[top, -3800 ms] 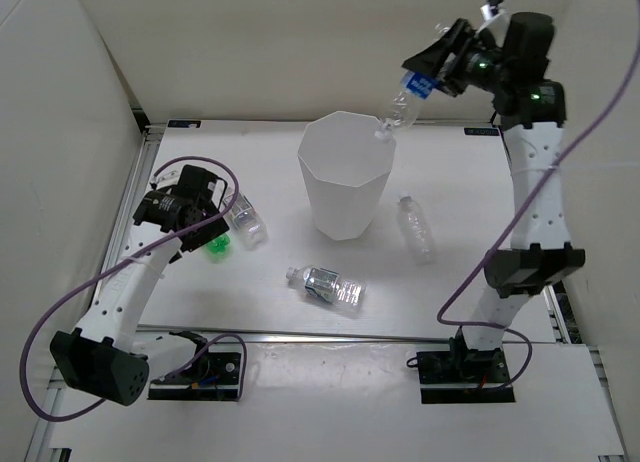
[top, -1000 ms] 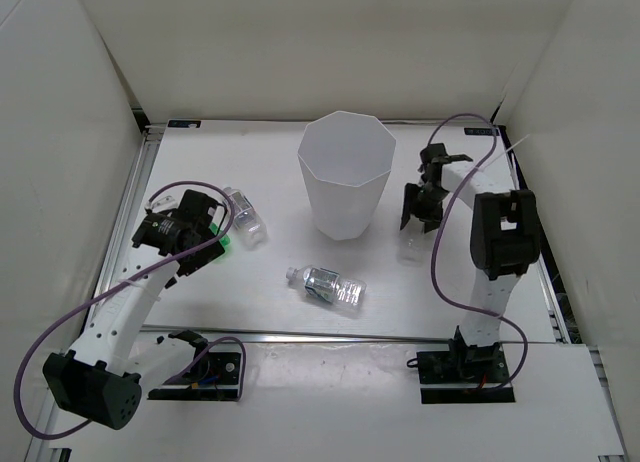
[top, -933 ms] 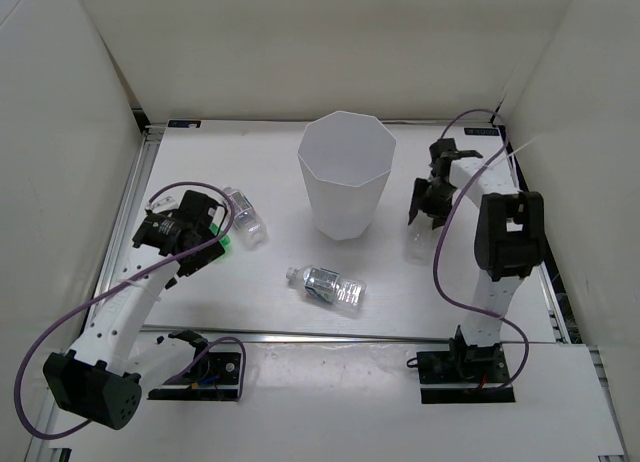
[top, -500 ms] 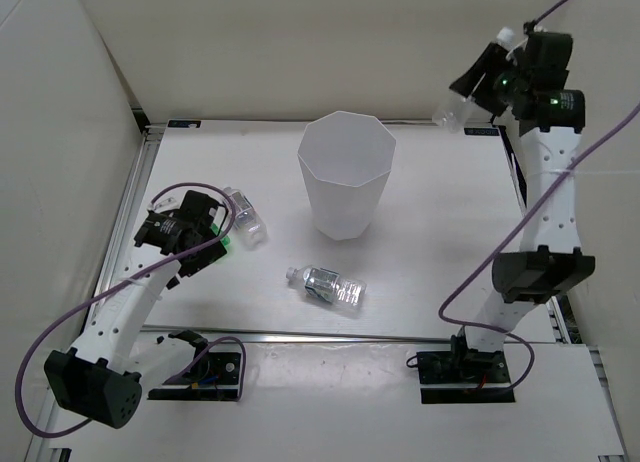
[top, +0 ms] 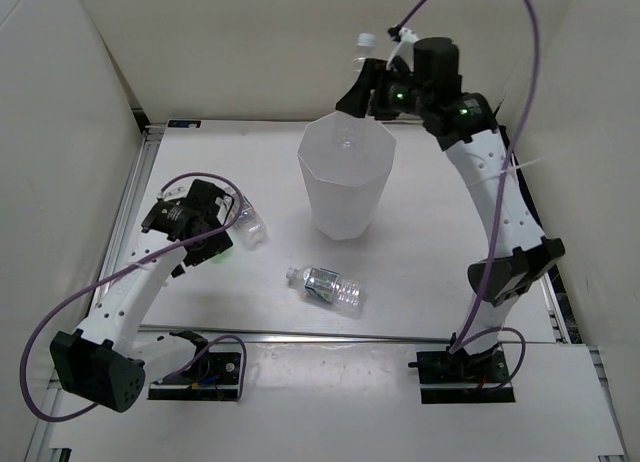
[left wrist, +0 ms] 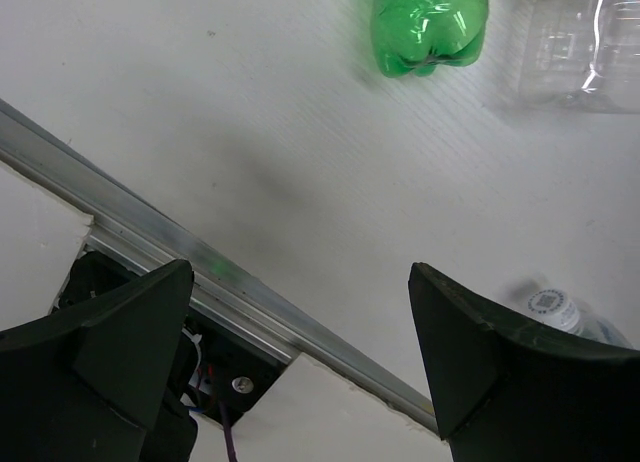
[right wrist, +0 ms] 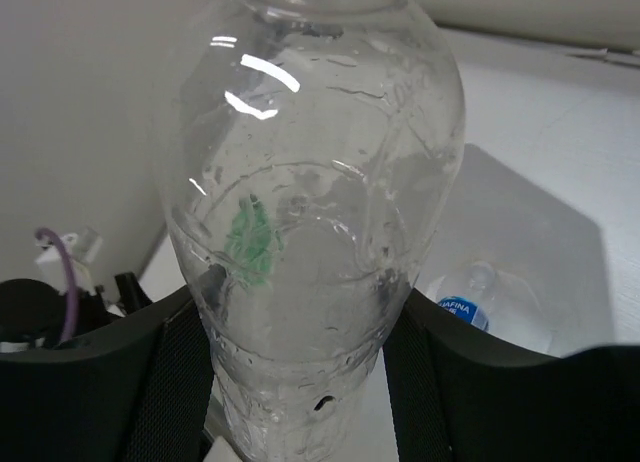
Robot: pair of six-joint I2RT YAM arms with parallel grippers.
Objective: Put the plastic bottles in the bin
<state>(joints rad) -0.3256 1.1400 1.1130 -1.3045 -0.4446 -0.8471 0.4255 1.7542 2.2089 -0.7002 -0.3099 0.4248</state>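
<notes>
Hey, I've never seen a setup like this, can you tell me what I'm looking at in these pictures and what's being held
These are two robot arms bolted to a white table, each ending in a two-finger hand. The wide picture looks down from above and behind them; the other two come from cameras on the wrists. The right hand is raised above the tall white faceted plastic bin, gripping a clear plastic bottle with a white cap; a blue-labelled bottle already lies inside. The left hand is open and empty, low near a bright green plastic bottle that lies beside a second clear bottle. Another clear, silvery-labelled bottle lies near the table's front.
</notes>
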